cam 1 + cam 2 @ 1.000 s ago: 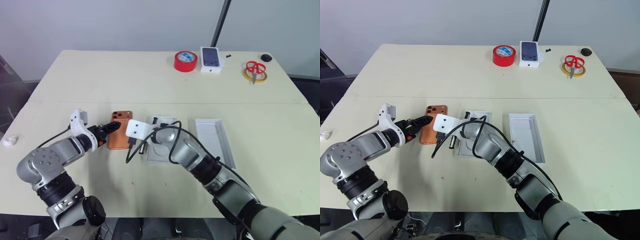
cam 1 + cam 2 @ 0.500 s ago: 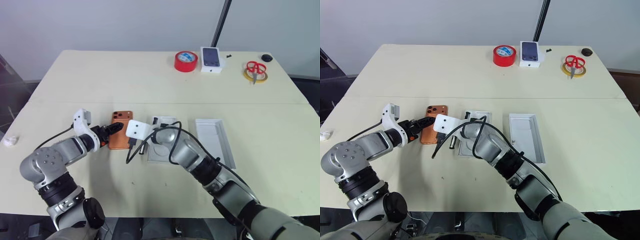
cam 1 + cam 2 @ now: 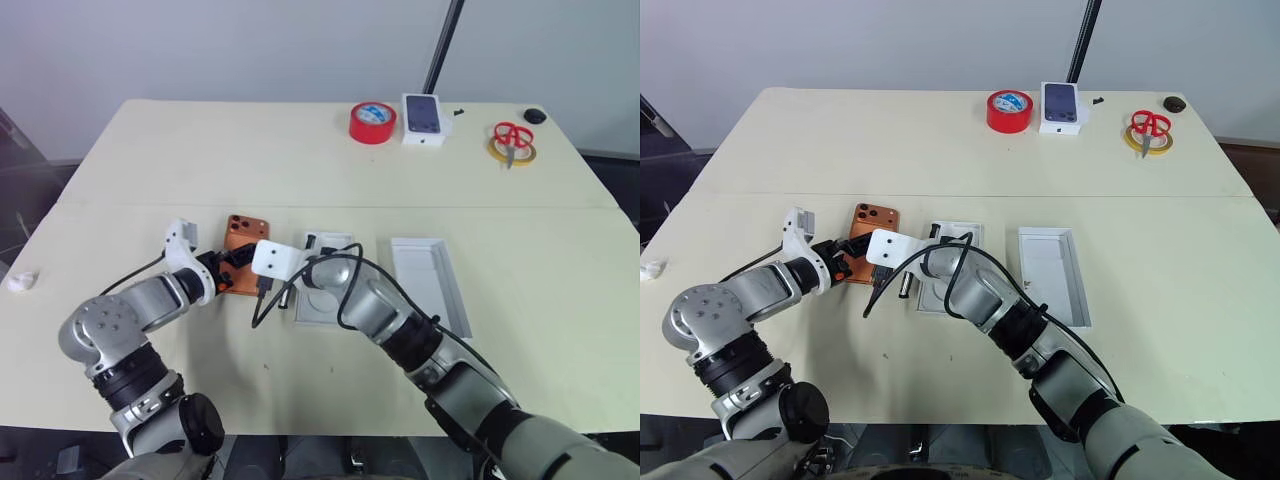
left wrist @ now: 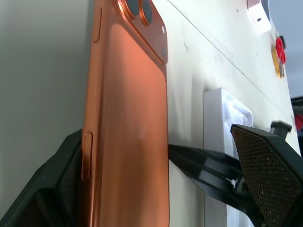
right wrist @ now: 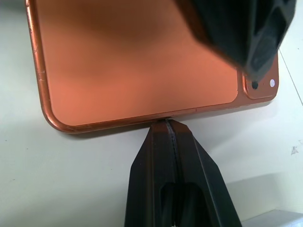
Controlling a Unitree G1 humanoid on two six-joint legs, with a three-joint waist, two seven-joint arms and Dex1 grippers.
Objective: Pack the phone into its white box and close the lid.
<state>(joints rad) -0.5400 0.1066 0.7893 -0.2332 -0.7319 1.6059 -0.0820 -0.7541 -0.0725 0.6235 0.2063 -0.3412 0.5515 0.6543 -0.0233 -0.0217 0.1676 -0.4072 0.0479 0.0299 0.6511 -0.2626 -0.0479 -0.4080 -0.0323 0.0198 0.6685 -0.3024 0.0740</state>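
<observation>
Left gripper (image 3: pixel 232 268): black fingers spread wide, straddling the phone (image 3: pixel 241 262); one finger lies against the left long edge, the textured pad of the other stands clear over the right side. No clamp on the phone is evident.

The phone is a slim copper-orange slab with a smooth satin back and rounded metal edges, camera bump at its 12 o'clock end. It appears tilted, left edge raised; whether the right edge rests on the table (image 3: pixel 300 160) cannot be told.

Right gripper (image 5: pixel 166 124): smooth black fingers pressed fully together, tips touching the phone's right long edge.

At 3 o'clock from the phone sits a white moulded insert (image 3: pixel 322 296) with a rounded recess, partly covered by the right arm. Further toward 3 o'clock lies a shallow white rectangular cardboard tray (image 3: pixel 430 280), open side up; whether it is the box or the lid cannot be told.

Table far edge, left to right: red tape roll (image 3: pixel 371 122), small white box (image 3: pixel 424 119) with dark phone print, red-handled scissors (image 3: pixel 511 137) on a yellow ring.
</observation>
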